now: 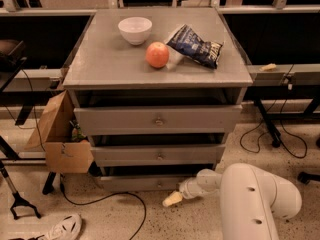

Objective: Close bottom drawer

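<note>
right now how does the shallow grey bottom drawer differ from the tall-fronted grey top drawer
The shallow grey bottom drawer shows a low, narrow front; the grey top drawer has a taller, wider one. The bottom drawer sits at floor level with the pale gripper just in front of it; the top drawer sits under the grey cabinet top. Both have a small central knob and a dark gap above.
</note>
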{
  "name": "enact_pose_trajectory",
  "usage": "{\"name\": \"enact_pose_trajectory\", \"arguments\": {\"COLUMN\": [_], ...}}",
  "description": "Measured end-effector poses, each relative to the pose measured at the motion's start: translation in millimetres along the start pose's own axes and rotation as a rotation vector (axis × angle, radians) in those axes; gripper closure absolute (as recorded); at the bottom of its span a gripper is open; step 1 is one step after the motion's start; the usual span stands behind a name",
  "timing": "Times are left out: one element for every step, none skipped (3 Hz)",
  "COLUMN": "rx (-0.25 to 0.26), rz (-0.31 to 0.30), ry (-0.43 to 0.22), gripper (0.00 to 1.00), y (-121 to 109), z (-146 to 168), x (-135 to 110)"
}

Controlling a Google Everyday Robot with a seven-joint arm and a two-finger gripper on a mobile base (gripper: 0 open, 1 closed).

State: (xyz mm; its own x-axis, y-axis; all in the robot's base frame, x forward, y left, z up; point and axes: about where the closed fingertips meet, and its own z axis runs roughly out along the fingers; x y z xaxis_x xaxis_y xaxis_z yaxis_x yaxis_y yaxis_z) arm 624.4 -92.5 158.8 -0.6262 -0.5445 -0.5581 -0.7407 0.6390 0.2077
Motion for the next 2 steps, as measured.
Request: {"name": "enact_pose_trajectory", "arguments": {"rx": [0.012, 0.046], "rz": [0.012, 0.036], "ry": [-0.007, -0.025], "gripper": [0.19, 0.42], "y": [-2, -14], "z": [1, 1], "x": [-3, -14]}}
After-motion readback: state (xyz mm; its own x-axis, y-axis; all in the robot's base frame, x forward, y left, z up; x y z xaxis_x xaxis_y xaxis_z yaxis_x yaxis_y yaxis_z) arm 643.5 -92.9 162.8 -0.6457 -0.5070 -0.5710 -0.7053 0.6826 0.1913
